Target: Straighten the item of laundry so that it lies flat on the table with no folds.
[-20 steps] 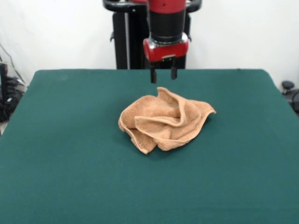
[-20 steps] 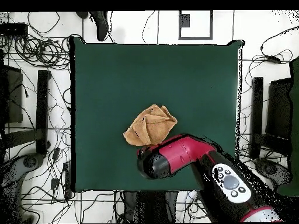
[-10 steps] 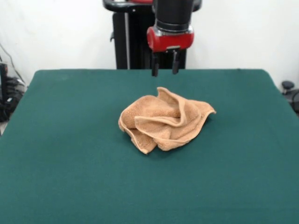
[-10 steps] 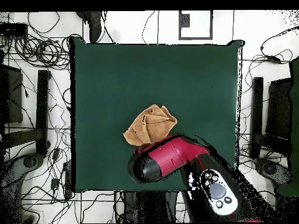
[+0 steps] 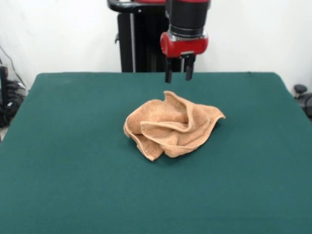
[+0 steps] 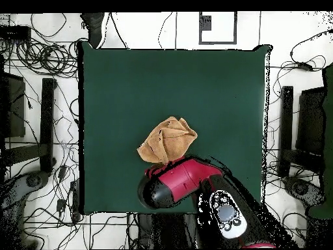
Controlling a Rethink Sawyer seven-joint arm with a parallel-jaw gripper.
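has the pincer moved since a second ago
Yes. In the front view the pincer has risen and shifted right, away from the towel, which lies unchanged.

Towel point(image 5: 171, 126) sits crumpled near the middle of the table point(image 5: 73, 185), gripper point(image 5: 179, 75) hangs above the table's far side just behind the towel, clear of it, pedestal point(image 5: 139, 44) behind that.

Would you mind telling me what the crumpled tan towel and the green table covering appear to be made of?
The crumpled tan-orange towel looks like soft terry cloth: nubby matte surface, thick rounded folds. The dark green table covering looks like felt, probably: flat, matte, with no visible weave or shine.
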